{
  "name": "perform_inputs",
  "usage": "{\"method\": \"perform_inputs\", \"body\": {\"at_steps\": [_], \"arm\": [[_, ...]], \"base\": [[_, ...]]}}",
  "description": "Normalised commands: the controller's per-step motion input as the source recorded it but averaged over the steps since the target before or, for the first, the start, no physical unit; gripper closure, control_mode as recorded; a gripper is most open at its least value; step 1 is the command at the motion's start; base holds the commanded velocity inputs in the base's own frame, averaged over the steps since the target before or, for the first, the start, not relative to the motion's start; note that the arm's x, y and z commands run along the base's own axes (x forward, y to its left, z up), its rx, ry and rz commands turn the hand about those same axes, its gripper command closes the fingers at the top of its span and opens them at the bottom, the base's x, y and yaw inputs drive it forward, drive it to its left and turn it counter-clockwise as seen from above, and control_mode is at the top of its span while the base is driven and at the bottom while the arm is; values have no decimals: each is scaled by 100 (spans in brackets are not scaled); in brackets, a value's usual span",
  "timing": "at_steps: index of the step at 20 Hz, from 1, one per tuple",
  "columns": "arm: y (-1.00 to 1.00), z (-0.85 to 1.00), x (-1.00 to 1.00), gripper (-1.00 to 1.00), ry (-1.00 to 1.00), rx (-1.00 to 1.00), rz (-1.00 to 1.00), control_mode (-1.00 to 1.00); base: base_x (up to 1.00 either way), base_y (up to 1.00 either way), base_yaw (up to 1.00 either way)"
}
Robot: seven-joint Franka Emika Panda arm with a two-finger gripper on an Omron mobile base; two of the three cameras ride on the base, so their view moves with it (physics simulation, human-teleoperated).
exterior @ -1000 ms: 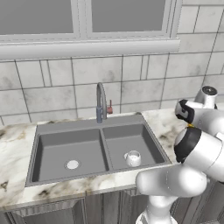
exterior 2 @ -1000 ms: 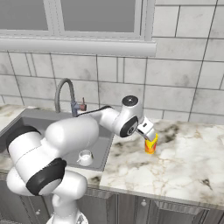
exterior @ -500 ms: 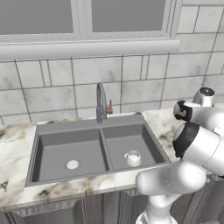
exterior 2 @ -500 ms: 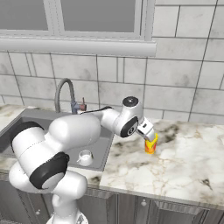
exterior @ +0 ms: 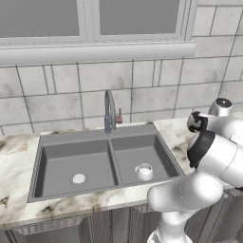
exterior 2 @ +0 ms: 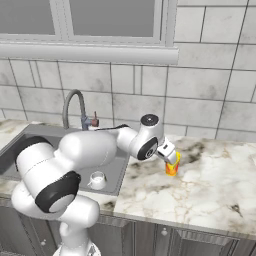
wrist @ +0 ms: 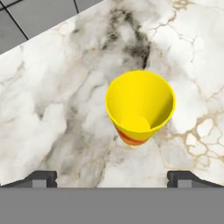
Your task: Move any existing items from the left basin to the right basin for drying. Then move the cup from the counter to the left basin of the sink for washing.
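The yellow cup [wrist: 140, 107] with its red-orange band stands upright on the marble counter [wrist: 52, 109], mouth facing the hand camera. My gripper [wrist: 112, 178] hovers just above it, open, with one fingertip [wrist: 43, 177] far to each side and nothing between them. From the right base view the gripper [exterior 2: 168, 150] sits right over the cup [exterior 2: 172, 165], to the right of the sink. The white mug [exterior: 144, 172] rests in the narrower right basin [exterior: 142, 149]. The wider left basin [exterior: 61, 161] holds just its silver drain.
The curved grey faucet [exterior: 110, 110] with a red lever rises behind the divider between the basins. A tiled wall and window sill run along the back. Open marble counter [exterior 2: 215, 185] stretches to the right of the cup.
The hand has crept slightly closer over the cup. The jaws stayed open, and cup and mug have not moved.
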Motion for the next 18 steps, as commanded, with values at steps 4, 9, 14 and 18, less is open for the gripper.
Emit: {"method": "perform_inputs", "body": {"at_steps": [4, 9, 14, 18], "arm": [[0, -15, 0, -100, 1, 0, 2, -100], [-2, 8, -4, -100, -1, 0, 1, -100], [0, 25, -3, -100, -1, 0, -2, -100], [0, 19, 4, -100, 0, -1, 0, -100]], "base": [[0, 0, 0], [0, 0, 0], [0, 0, 0], [0, 0, 0]]}}
